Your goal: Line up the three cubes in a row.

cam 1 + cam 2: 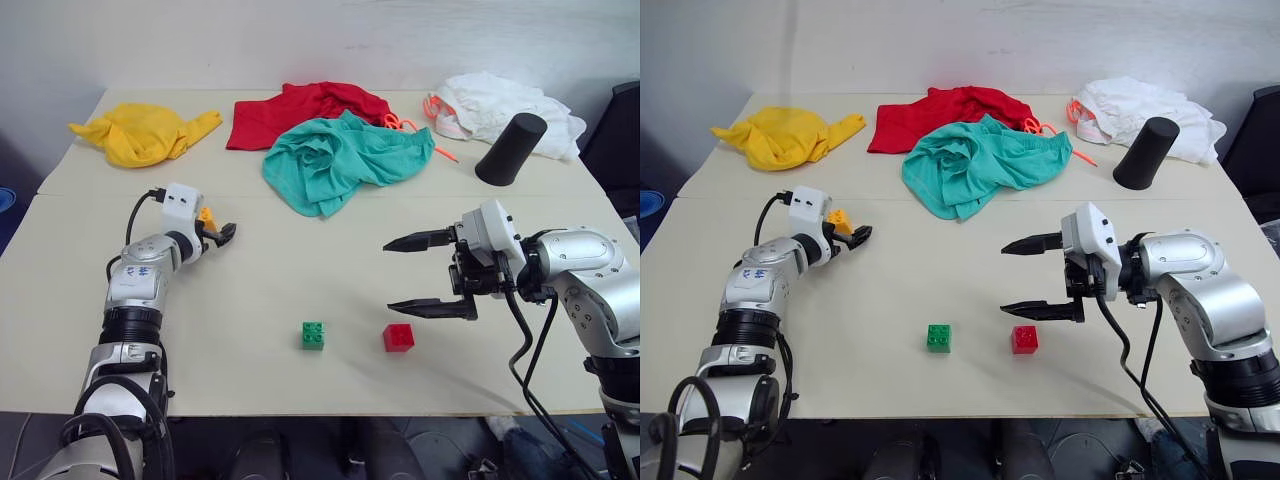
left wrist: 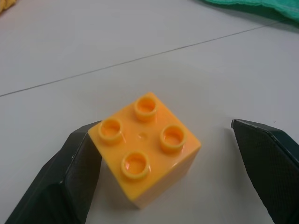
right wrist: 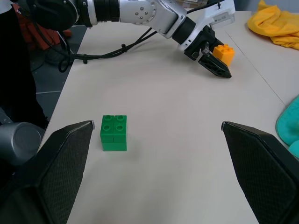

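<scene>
The orange-yellow cube (image 2: 145, 149) stands studs up on the table, between the fingers of my open left gripper (image 1: 214, 230). One finger (image 2: 70, 177) is against the cube's side and the other stands well apart from it. The green cube (image 1: 313, 335) and the red cube (image 1: 398, 337) sit near the front edge, a small gap between them. My right gripper (image 1: 390, 274) hovers open just above and behind the red cube, pointing left, with nothing between its fingers. The right wrist view shows the green cube (image 3: 114, 133) and, farther off, the orange-yellow cube (image 3: 223, 52).
A tall black cylinder (image 1: 511, 148) stands at the back right beside a white cloth (image 1: 500, 105). Teal (image 1: 345, 160), red (image 1: 300, 110) and yellow (image 1: 145, 130) cloths lie across the back of the table (image 1: 300, 270).
</scene>
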Controlling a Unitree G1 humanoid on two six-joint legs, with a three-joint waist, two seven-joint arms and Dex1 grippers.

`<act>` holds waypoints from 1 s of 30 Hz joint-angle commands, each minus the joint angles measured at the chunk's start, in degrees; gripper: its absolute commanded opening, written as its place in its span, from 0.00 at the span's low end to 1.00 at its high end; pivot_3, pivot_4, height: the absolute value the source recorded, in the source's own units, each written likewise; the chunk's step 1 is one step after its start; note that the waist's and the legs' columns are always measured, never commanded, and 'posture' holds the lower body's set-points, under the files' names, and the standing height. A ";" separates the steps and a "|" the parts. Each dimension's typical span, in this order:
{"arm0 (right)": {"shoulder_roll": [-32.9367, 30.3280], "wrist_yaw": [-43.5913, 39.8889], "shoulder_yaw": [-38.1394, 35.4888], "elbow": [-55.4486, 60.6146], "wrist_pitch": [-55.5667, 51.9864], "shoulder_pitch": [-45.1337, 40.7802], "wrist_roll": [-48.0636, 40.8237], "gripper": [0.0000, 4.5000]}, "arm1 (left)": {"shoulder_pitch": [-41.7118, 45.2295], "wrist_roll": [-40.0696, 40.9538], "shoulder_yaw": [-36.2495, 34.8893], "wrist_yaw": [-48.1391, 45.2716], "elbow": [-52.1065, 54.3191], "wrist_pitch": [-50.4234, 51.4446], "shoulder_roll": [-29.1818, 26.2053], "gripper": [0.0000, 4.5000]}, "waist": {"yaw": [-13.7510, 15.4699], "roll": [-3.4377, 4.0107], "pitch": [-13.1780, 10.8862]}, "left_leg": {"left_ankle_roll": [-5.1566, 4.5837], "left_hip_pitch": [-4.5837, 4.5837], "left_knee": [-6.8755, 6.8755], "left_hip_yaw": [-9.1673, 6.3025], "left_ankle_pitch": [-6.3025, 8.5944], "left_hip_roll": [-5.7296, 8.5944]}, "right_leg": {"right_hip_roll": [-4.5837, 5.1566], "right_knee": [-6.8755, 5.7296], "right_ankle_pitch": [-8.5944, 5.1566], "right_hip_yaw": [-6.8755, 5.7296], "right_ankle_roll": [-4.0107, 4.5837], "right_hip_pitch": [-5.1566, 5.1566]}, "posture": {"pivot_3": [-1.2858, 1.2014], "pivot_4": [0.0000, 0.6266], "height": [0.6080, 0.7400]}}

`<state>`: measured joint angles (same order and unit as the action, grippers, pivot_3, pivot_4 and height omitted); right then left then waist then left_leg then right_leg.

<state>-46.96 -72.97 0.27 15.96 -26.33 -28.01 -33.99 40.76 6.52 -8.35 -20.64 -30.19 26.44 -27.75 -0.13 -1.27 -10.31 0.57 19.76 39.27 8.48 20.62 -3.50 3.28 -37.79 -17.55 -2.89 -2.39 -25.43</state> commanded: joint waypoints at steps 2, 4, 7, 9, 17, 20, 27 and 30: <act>-0.37 0.17 -1.54 2.17 0.85 -0.25 -0.65 1.00 | 0.44 0.01 -0.94 1.76 1.79 0.07 -0.02 0.99 | 0.04 0.00 0.00 | 0.00 0.00 0.00 0.00 0.00 0.01 | 0.01 0.00 0.00 0.00 0.00 0.00 | 0.52 0.24 1.00; -0.34 0.24 -1.54 2.15 0.94 -0.28 -0.58 1.00 | -0.43 0.61 -1.29 2.63 3.87 1.30 0.73 0.99 | 0.03 0.00 0.00 | 0.00 0.00 0.00 -0.01 0.00 0.01 | 0.01 0.00 0.00 0.00 0.00 0.00 | 0.52 0.24 1.00; -0.22 0.41 -1.39 2.17 0.93 -0.37 -0.51 1.00 | -1.83 0.97 -1.32 3.42 6.58 2.28 1.90 0.99 | 0.04 0.00 0.00 | 0.00 0.00 0.00 -0.01 0.00 0.00 | 0.01 -0.02 0.00 0.02 0.00 0.00 | 0.52 0.24 1.00; -0.13 0.45 -1.21 2.20 0.93 -0.41 -0.46 1.00 | -2.85 1.25 -2.73 6.62 8.08 3.27 3.90 0.99 | 0.03 0.00 0.00 | 0.00 0.00 0.01 -0.02 0.00 0.00 | 0.01 -0.02 0.00 0.01 0.00 0.00 | 0.52 0.24 1.00; -0.09 0.18 -0.87 2.06 1.16 -0.43 -0.25 1.00 | -5.04 1.23 -4.20 10.46 11.83 5.98 6.22 0.49 | 0.01 0.00 0.00 | 0.00 -0.02 0.02 -0.02 0.00 0.00 | 0.02 -0.04 0.00 0.03 0.00 0.00 | 0.52 0.24 1.00; -0.07 0.14 -0.82 2.12 1.14 -0.43 -0.25 1.00 | -5.15 1.17 -3.97 9.76 11.73 5.72 5.77 0.46 | 0.01 0.00 0.00 | 0.00 -0.03 0.02 -0.01 0.00 0.01 | 0.02 -0.04 0.00 0.04 0.00 0.00 | 0.52 0.24 1.00; -0.10 0.04 -0.69 2.25 1.42 -0.13 -0.02 1.00 | -4.23 0.46 -2.59 6.20 9.04 3.86 3.32 0.46 | -0.02 0.00 0.00 | 0.00 -0.03 0.02 -0.01 0.00 0.01 | 0.02 -0.04 0.00 0.03 0.00 0.00 | 0.52 0.24 1.00; -0.51 -0.23 -0.80 2.43 1.46 0.29 0.11 1.00 | -4.68 0.65 -1.22 0.83 8.37 1.83 0.53 0.46 | -0.03 0.00 0.00 | 0.01 -0.03 0.02 -0.01 0.00 0.01 | 0.01 -0.04 0.00 0.03 0.00 0.00 | 0.52 0.24 1.00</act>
<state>-46.96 -72.96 0.27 16.05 -25.83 -27.98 -33.42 36.03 6.96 -9.95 -16.77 -21.69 30.01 -25.50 -0.16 -1.27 -10.32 0.57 19.73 39.29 8.48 20.62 -3.49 3.30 -37.82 -17.55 -2.87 -2.39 -25.43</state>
